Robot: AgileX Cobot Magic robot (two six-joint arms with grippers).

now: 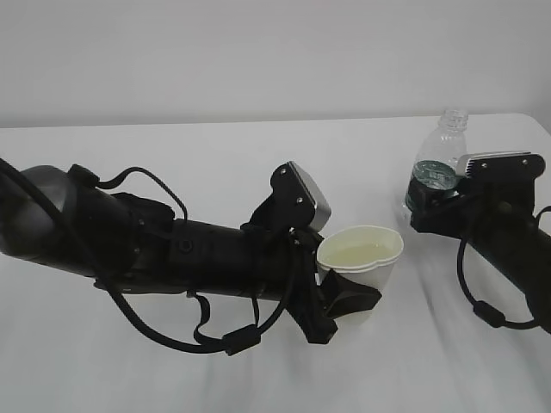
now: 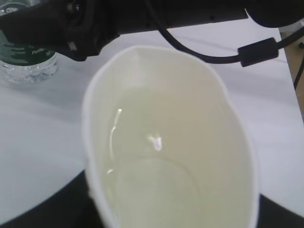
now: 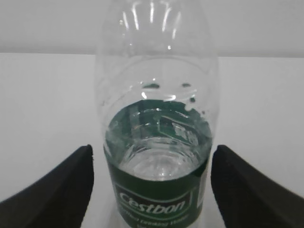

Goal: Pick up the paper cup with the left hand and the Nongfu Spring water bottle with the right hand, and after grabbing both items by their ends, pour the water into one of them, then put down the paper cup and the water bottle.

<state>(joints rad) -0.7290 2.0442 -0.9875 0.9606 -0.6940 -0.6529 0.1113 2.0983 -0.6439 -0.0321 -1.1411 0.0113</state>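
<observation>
Nearest: left hand (image 1: 349, 297) grips the paper cup (image 1: 362, 258) low on its wall, squashing the rim oval; water (image 2: 156, 180) is in the cup, so pour looks done.

Farther right: bottle (image 1: 437, 168), Cestbon label, upright on table (image 1: 215, 155). Right hand (image 1: 443, 202) has jaws wide, flanking w/o touching. Left to do: release cup, withdraw.

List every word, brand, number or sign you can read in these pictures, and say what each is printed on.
"Cestbon": white lettering on the dark green label of the clear ribbed plastic bottle.
A smaller white line beneath it: too blurred to read.
White print on the same label in the left wrist view: too small to read.
White paper cup: no print visible.
</observation>
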